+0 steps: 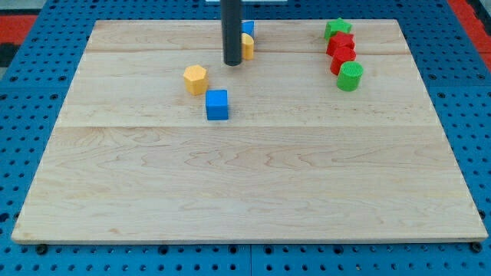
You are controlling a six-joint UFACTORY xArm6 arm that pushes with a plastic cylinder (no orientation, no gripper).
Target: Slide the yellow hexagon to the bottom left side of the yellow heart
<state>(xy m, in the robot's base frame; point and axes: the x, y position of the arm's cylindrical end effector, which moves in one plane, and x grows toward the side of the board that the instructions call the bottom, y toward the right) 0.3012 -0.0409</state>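
The yellow hexagon (196, 79) lies on the wooden board in the upper left-centre of the view. The yellow heart (248, 46) sits up and to the right of it, mostly hidden behind my rod. My tip (232, 63) rests on the board just left of and below the heart, to the upper right of the hexagon, apart from the hexagon.
A blue cube (217, 104) lies just below and right of the hexagon. Another blue block (248, 27) peeks out above the heart. At the top right stand a green star (337, 29), two red blocks (341, 43) (342, 59) and a green cylinder (350, 76).
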